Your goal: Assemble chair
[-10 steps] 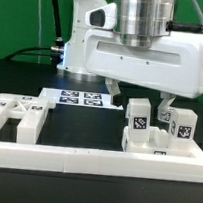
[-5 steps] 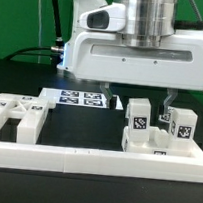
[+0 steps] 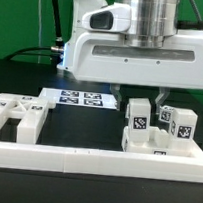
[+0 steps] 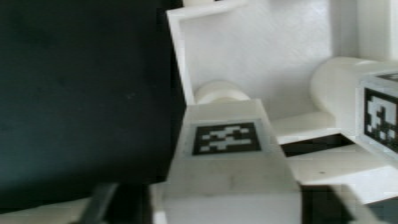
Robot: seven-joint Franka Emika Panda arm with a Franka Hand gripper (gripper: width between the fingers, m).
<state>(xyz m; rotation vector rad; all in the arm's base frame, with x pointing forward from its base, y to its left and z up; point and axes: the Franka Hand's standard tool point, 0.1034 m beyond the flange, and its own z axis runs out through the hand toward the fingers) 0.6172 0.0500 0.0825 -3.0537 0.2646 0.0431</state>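
My gripper (image 3: 139, 95) hangs over a cluster of white chair pieces at the exterior view's right. Its two fingers (image 3: 118, 92) stand either side of a blocky white chair piece, the front tagged block (image 3: 137, 124). In the wrist view this piece (image 4: 228, 150), with a square tag on its face, fills the space between the dark fingers (image 4: 118, 203), which are not yet pressing on its sides; the gripper (image 4: 226, 207) is still closing. Another tagged block (image 3: 181, 124) stands to the right. Further chair pieces (image 3: 18, 117) lie at the left.
The marker board (image 3: 82, 98) lies flat on the dark table behind the parts. A long white border rail (image 3: 84, 161) runs along the front. In the wrist view a second tagged block (image 4: 365, 100) sits close beside the piece between the fingers.
The fingers have moved inward from a wide spread and are still closing on the chair piece. The arm body has stayed at about the same place and height.
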